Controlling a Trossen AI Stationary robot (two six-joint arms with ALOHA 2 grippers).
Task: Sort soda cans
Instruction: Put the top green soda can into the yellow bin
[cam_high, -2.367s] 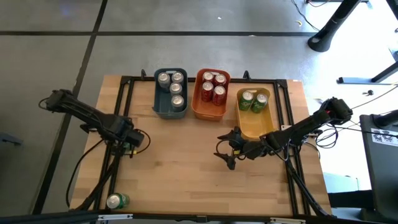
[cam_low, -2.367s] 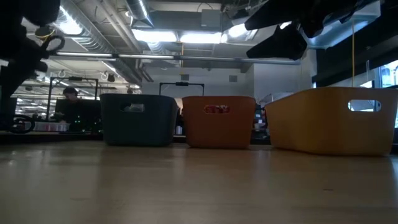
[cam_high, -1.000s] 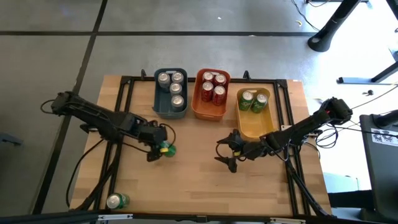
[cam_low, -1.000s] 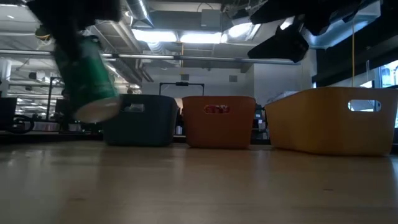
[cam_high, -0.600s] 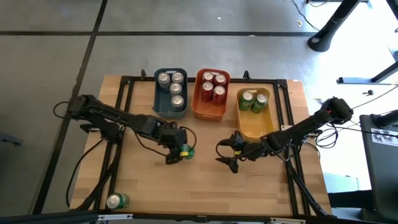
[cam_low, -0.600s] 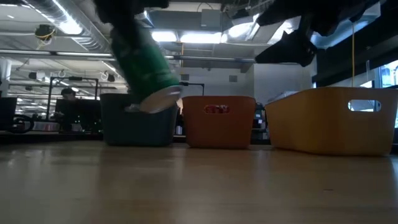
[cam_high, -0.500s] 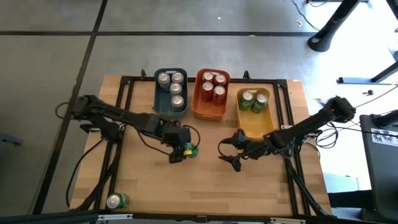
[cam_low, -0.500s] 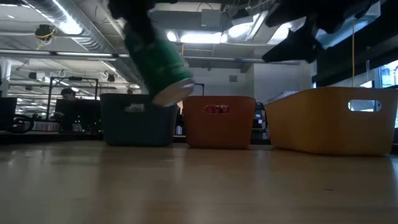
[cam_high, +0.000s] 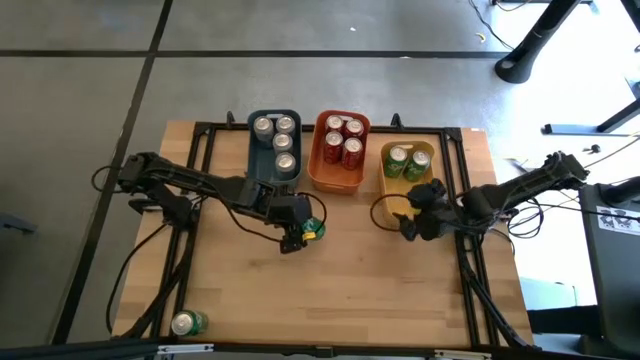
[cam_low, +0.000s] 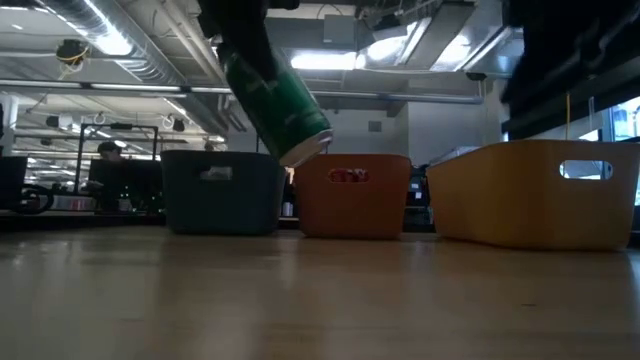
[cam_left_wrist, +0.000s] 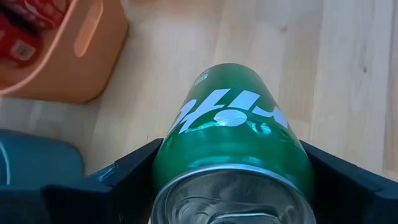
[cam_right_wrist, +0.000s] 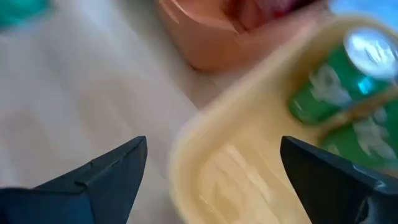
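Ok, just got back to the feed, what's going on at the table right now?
The left gripper holds a green can tilted above the table, in front of the orange bin. The right gripper hangs open and empty over the yellow bin, which has two green cans. Four silver cans sit in the blue-grey bin, four red in the orange. One green can lies at the table's near left edge.

- We see a green can (cam_left_wrist: 231, 134) with white lettering and a silver top between the dark fingers of the left gripper (cam_high: 303, 232).
- Near it, a blue-grey bin (cam_high: 256, 172) holds silver cans (cam_high: 284, 163).
- An orange bin (cam_high: 318, 172) holds red cans (cam_high: 344, 139).
- By the dark right gripper (cam_high: 417, 222), a yellow bin (cam_high: 405, 208) holds green cans (cam_high: 408, 162).
- The table (cam_high: 330, 300) is pale wood.
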